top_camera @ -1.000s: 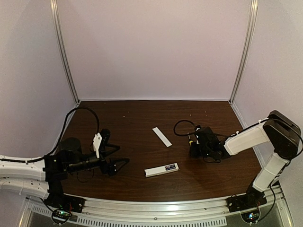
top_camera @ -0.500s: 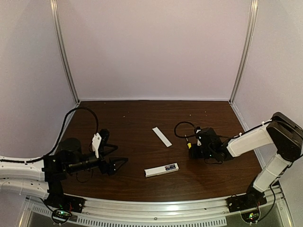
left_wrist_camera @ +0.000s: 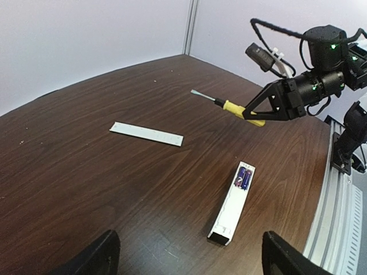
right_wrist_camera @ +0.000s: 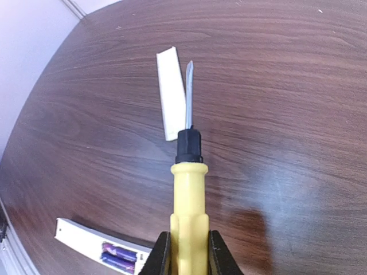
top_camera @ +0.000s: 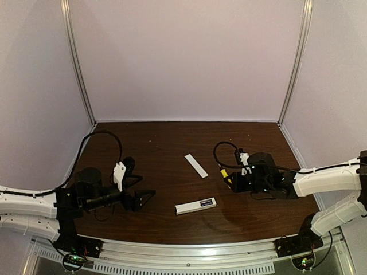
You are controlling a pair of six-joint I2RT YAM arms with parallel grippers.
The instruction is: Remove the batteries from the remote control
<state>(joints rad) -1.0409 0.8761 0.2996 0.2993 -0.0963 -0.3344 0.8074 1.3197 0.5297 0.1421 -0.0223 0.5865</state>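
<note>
From the top camera, the table point(top_camera: 172, 137) has much free wood toward 12 o'clock, up to the back wall point(top_camera: 183, 69). The metal rail point(top_camera: 189, 255) closes it at 6 o'clock. My right pincer point(top_camera: 231, 181) is clamped on the yellow screwdriver point(top_camera: 225, 173), with the tip pointing to 10 o'clock. The remote control point(top_camera: 195, 205) lies flat at 7 o'clock from this pincer, apart from it. It is at 3 o'clock from my left pincer point(top_camera: 144, 200), whose fingers are spread and hold nothing. The white cover strip point(top_camera: 196, 165) lies at 10 o'clock from the right pincer.

From the left wrist, the remote control lies at 1 o'clock on bare wood, with nothing in the way. The 2 batteries point(left_wrist_camera: 243, 177) sit side by side in its far end.

From the right wrist, the blade crosses the edge of the cover strip at 12 o'clock. The remote control is at 7 o'clock.
</note>
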